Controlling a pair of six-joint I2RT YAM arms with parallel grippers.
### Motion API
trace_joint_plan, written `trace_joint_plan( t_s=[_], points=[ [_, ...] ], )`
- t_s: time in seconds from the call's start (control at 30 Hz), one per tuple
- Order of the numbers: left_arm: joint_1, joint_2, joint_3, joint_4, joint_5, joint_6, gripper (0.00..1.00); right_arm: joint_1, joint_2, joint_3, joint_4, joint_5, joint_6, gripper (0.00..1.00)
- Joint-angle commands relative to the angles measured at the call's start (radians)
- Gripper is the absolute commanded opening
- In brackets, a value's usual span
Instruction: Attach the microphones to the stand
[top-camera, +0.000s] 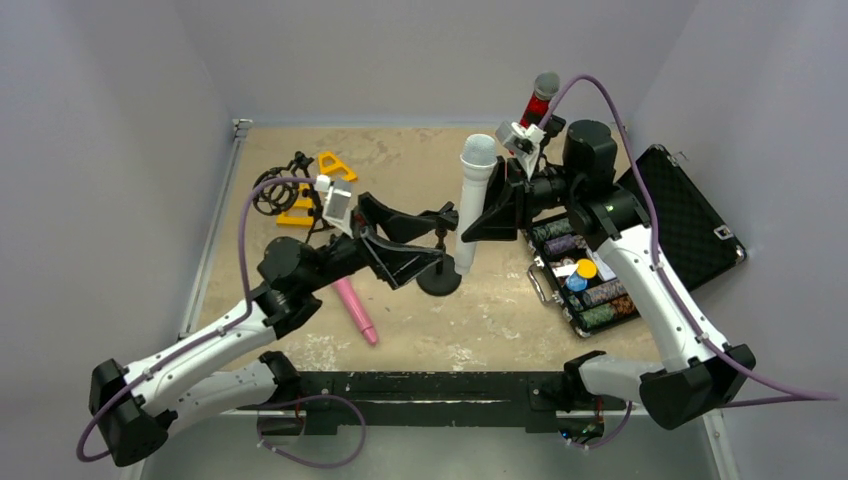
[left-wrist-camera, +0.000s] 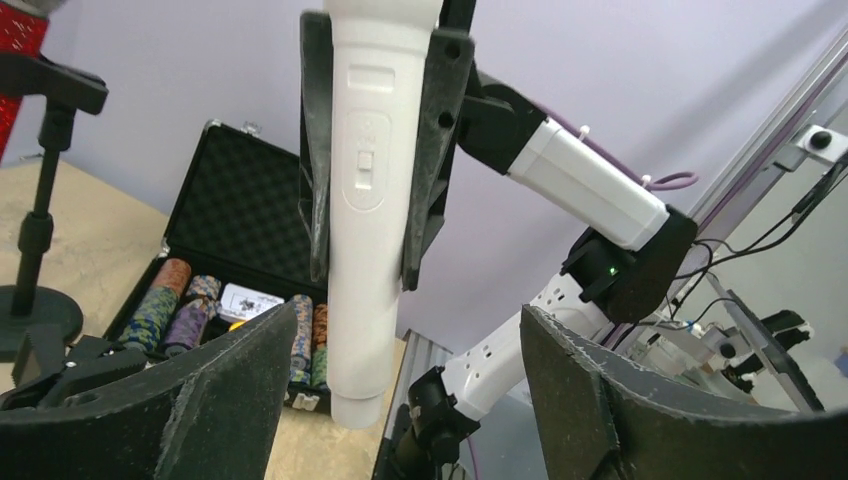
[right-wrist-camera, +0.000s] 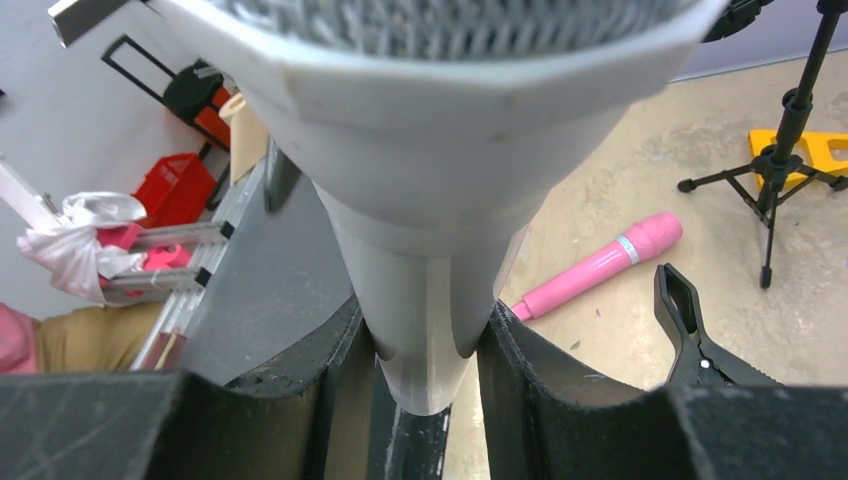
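Observation:
The white microphone (top-camera: 474, 195) stands upright above the table, with my right gripper (top-camera: 492, 212) shut on its body. In the right wrist view its handle (right-wrist-camera: 430, 300) is pinched between both fingers, my right gripper (right-wrist-camera: 425, 350) around it. My left gripper (top-camera: 440, 238) is open and empty beside a black stand (top-camera: 440, 280) with a round base. In the left wrist view it (left-wrist-camera: 405, 345) faces the white microphone (left-wrist-camera: 370, 200) without touching it. The pink microphone (top-camera: 355, 310) lies flat on the table. A red microphone (top-camera: 541, 98) sits upright at the back on another stand (left-wrist-camera: 40, 200).
An open black case (top-camera: 690, 225) with poker chips lies at the right. Yellow pieces (top-camera: 335, 165) and a black tripod (top-camera: 280, 190) sit at the back left. A black clip (right-wrist-camera: 690, 335) sits on top of the round-based stand.

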Motion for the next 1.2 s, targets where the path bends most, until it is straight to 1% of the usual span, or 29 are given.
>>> trace_joint_plan(
  t_s=[0.0, 0.1, 0.3, 0.43, 0.5, 0.6, 0.67, 0.8, 0.83, 0.9, 0.93, 0.97, 1.0, 1.03, 1.07, 1.1, 1.17],
  points=[
    [0.017, -0.085, 0.058, -0.174, 0.002, 0.066, 0.87, 0.008, -0.039, 0.002, -0.123, 0.017, -0.214, 0.00],
    [0.018, -0.058, 0.151, -0.271, 0.005, 0.121, 0.87, 0.028, -0.036, -0.007, -0.181, 0.030, -0.297, 0.00],
    [0.015, 0.098, 0.363, -0.375, 0.054, 0.204, 0.85, 0.069, -0.031, 0.005, -0.264, 0.073, -0.389, 0.00],
    [0.010, 0.166, 0.422, -0.376, 0.098, 0.222, 0.81, 0.078, -0.026, 0.005, -0.277, 0.087, -0.402, 0.00],
    [0.008, 0.195, 0.450, -0.397, 0.111, 0.230, 0.77, 0.081, -0.023, 0.007, -0.282, 0.087, -0.407, 0.00],
    [0.007, 0.220, 0.473, -0.416, 0.118, 0.249, 0.68, 0.084, -0.019, 0.007, -0.287, 0.087, -0.413, 0.00],
    [0.006, 0.228, 0.480, -0.421, 0.118, 0.265, 0.60, 0.086, -0.017, 0.005, -0.290, 0.089, -0.417, 0.00],
    [0.006, 0.242, 0.500, -0.428, 0.122, 0.286, 0.53, 0.089, -0.016, 0.001, -0.293, 0.087, -0.424, 0.00],
    [0.006, 0.246, 0.505, -0.421, 0.132, 0.287, 0.48, 0.091, -0.015, 0.002, -0.295, 0.087, -0.424, 0.00],
    [0.006, 0.258, 0.513, -0.409, 0.162, 0.283, 0.33, 0.091, -0.013, 0.000, -0.295, 0.086, -0.426, 0.00],
    [0.006, 0.263, 0.517, -0.401, 0.181, 0.278, 0.23, 0.091, -0.013, 0.000, -0.296, 0.087, -0.428, 0.00],
    [0.006, 0.267, 0.518, -0.392, 0.193, 0.272, 0.05, 0.092, -0.013, 0.000, -0.297, 0.087, -0.429, 0.00],
    [0.006, 0.266, 0.515, -0.388, 0.198, 0.267, 0.00, 0.092, -0.013, 0.001, -0.298, 0.091, -0.432, 0.03],
    [0.008, 0.260, 0.509, -0.383, 0.201, 0.265, 0.00, 0.091, -0.015, 0.000, -0.301, 0.095, -0.437, 0.13],
    [0.008, 0.248, 0.496, -0.377, 0.200, 0.264, 0.00, 0.091, -0.018, 0.000, -0.305, 0.101, -0.445, 0.21],
    [0.007, 0.230, 0.480, -0.373, 0.192, 0.266, 0.00, 0.092, -0.021, 0.000, -0.314, 0.107, -0.455, 0.32],
    [0.014, 0.179, 0.443, -0.380, 0.170, 0.281, 0.00, 0.091, -0.032, -0.001, -0.337, 0.125, -0.494, 0.57]
  ],
)
